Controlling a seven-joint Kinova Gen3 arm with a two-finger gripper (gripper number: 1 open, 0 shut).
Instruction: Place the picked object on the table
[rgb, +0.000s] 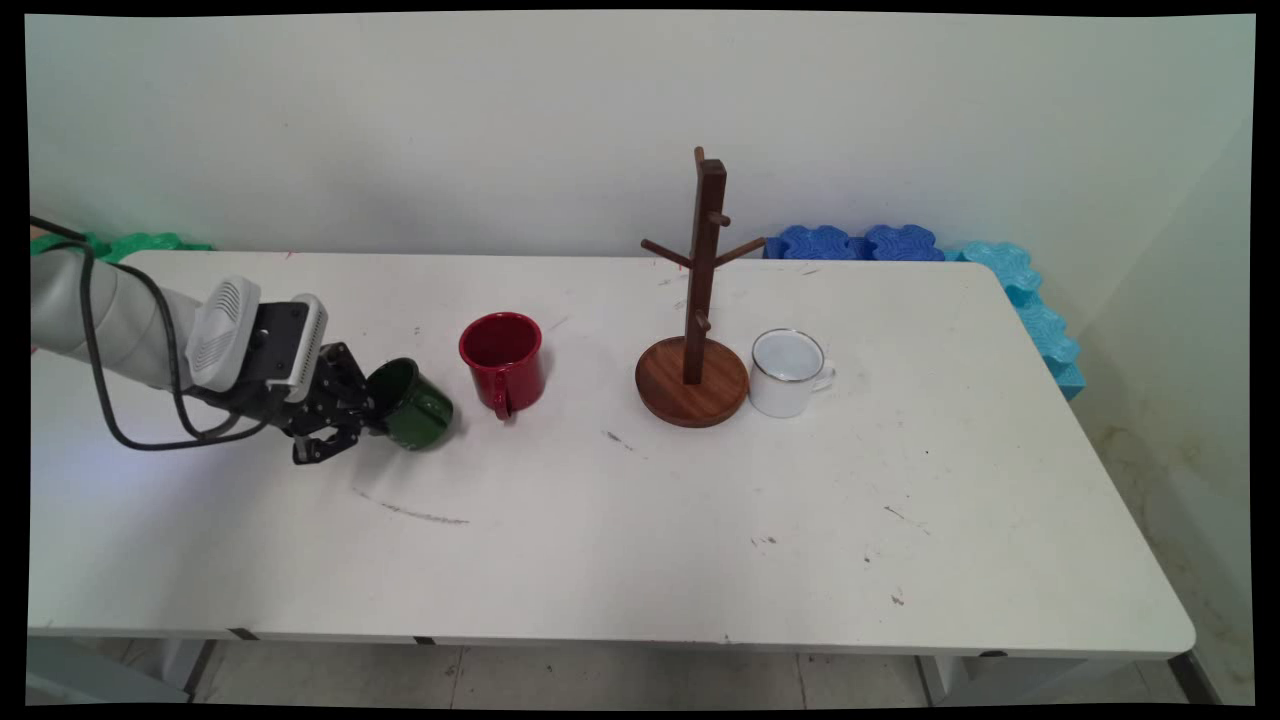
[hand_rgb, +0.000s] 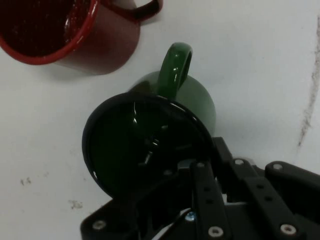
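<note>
Partly hidden end effector (rgb: 372, 405) on green mug (rgb: 415, 405) rim

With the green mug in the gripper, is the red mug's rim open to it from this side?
Probably not yet: the gripper is shut on the green mug, tilted on its side, which lies between it and the red mug. The two mugs stand apart.

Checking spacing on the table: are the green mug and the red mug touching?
Apart. The hand view shows bare white table between the green mug and the red mug.
</note>
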